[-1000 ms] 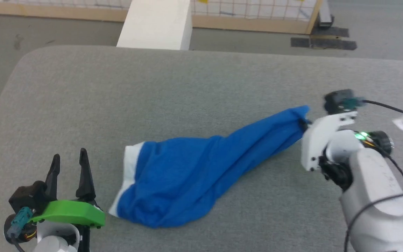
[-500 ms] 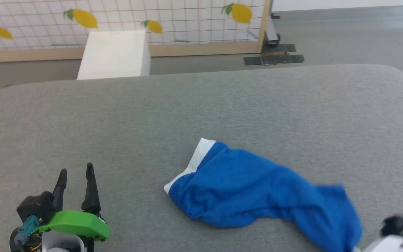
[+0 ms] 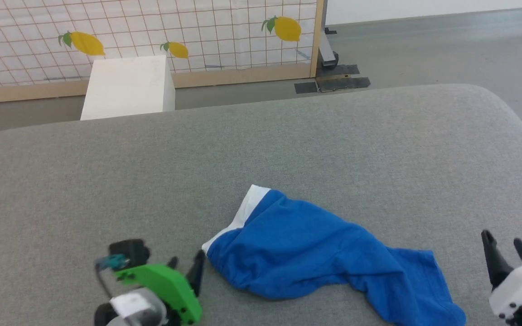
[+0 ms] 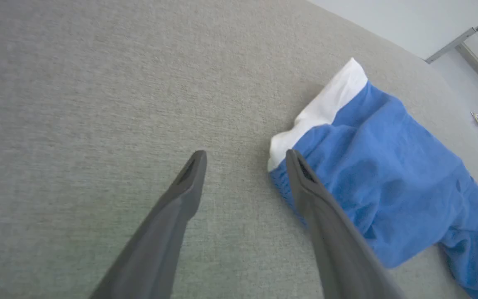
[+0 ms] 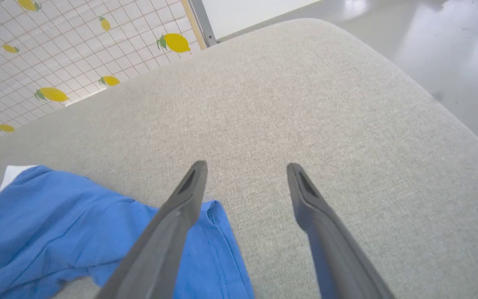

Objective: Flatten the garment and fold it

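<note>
Shorts point(image 3: 315, 249) lie bunched and unfolded on the grey bench point(image 3: 288, 136), near the edge closest to the robot and right of centre. The white hem point(image 3: 243, 213) is at their left end; the other end trails toward the near right corner. Left gripper point(image 3: 186, 265) is just beside the hem end, fingers spread wide, nothing between them. Right gripper point(image 3: 501, 240) is near the right end, apart from it, also wide, bare bench between its tips. White box point(image 3: 127, 86) stands beyond the far edge.
</note>
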{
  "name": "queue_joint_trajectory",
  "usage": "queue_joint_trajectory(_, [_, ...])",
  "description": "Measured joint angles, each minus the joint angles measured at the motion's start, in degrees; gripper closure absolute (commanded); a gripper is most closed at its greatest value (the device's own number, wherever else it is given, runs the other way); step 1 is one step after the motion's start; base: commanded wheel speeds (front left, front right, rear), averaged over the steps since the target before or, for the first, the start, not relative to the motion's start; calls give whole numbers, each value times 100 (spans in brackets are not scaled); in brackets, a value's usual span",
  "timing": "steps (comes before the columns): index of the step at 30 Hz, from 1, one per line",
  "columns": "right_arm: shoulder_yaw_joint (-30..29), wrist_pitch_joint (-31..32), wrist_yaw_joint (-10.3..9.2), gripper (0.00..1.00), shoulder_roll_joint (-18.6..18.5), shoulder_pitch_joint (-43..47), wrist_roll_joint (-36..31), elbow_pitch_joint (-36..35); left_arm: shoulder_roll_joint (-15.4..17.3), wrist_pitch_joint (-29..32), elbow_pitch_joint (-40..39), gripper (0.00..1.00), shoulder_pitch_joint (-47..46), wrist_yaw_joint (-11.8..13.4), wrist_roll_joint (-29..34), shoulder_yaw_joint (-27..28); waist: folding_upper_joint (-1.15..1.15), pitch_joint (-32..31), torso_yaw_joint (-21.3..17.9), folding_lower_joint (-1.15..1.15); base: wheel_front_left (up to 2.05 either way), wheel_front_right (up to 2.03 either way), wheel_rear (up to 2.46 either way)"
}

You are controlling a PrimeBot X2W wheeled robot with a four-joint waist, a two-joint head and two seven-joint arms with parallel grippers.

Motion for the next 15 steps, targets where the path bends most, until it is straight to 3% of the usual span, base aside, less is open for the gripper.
queue_joint_trajectory(7, [279,-219,0,0,14,-355,250,229,-63,1057,293,0,-529,121,-49,-572,0,144,-8,0,0,0,0])
queue_joint_trajectory(10, [357,-328,0,0,12,-450,249,288,-77,1138,521,0,-655,85,-77,-698,0,197,-56,0,0,0,0])
queue_joint_trajectory(11, [391,-352,0,0,13,-483,249,304,-82,1138,587,53,-689,67,-111,-695,0,217,-72,0,0,0,0])
queue_joint_trajectory(12, [419,-370,0,0,13,-506,249,316,-87,1082,624,93,-712,49,-153,-679,0,235,-84,0,0,0,0])
queue_joint_trajectory(13, [438,-402,1,0,12,-525,249,335,-91,1025,676,100,-759,10,-167,-677,0,257,-100,0,0,0,0])
queue_joint_trajectory(15, [469,-453,1,0,15,-529,249,382,-93,854,714,100,-847,-93,-247,-619,0,288,-121,0,0,0,0])
